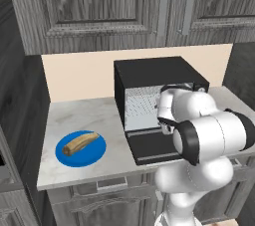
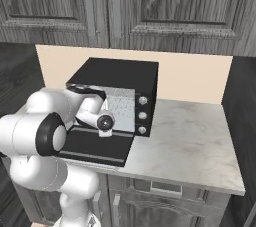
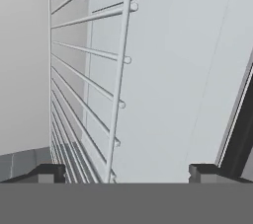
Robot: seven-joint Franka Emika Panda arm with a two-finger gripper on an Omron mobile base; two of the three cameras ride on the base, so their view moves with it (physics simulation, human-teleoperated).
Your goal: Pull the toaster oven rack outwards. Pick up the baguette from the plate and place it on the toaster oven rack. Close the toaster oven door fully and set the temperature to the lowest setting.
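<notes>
The black toaster oven (image 1: 149,70) (image 2: 116,73) stands on the counter with its toaster oven door (image 1: 149,149) (image 2: 95,146) folded down flat. My arm reaches into the open cavity. The silver toaster oven rack (image 3: 118,80) (image 1: 141,106) fills the hand view close up. My gripper (image 3: 126,173) is open, one fingertip on each side of the rack's front bar, nothing clamped. The tan baguette (image 1: 80,143) lies on the blue plate (image 1: 95,156), left of the oven and apart from the arm.
Three silver knobs (image 2: 142,116) run down the oven's right front. Marble counter (image 2: 192,143) stretches to the right of the oven. Dark cabinets (image 1: 99,6) hang overhead, and dark side walls close in both ends of the counter.
</notes>
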